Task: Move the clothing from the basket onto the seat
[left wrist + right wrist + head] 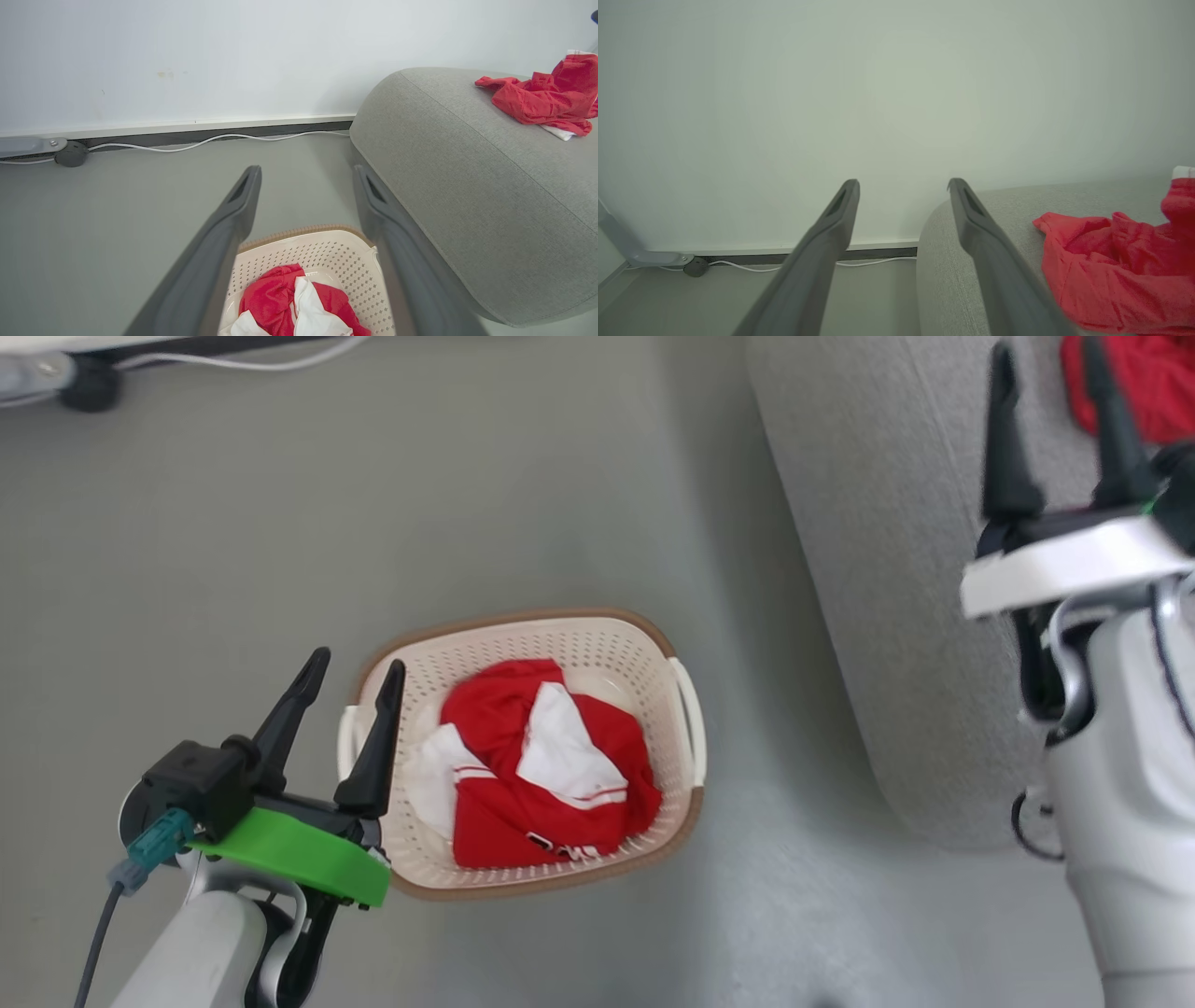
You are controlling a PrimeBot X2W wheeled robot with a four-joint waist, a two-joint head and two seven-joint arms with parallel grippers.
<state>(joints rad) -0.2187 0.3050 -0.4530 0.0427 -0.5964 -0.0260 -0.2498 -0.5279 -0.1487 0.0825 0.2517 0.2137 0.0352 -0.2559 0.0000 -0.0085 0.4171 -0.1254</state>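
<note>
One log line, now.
left gripper open, near cream perforated plastic basket | right gripper open, over grey fabric sofa | red-and-white fabric garment in basket | second red garment on sofa

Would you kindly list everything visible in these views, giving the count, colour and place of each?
Garment in basket: one, red and white, crumpled inside the basket.
Garment on sofa: one, red with some white, on the sofa's top.
Basket: one, cream with brown rim, on the floor beside the sofa.
Sofa: one, light grey, right of the basket.
Cable: one, white, along the wall's foot.
Left gripper: one, dark fingers, open, empty, by the basket's left end.
Right gripper: one, dark fingers, open, empty, by the sofa.
</note>
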